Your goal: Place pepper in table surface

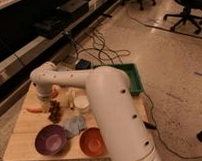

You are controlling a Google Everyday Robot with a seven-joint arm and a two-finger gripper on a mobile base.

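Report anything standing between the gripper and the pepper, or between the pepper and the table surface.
Nothing visible does. The pepper already lies on the table surface near its left edge. The gripper hangs open just beside it, with no object between; the dark brown cluster sits beyond the gripper.

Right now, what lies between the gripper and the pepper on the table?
Only a sliver of bare table shows there in the camera view. The gripper hangs open close beside the pepper, on the side of the brown cluster.
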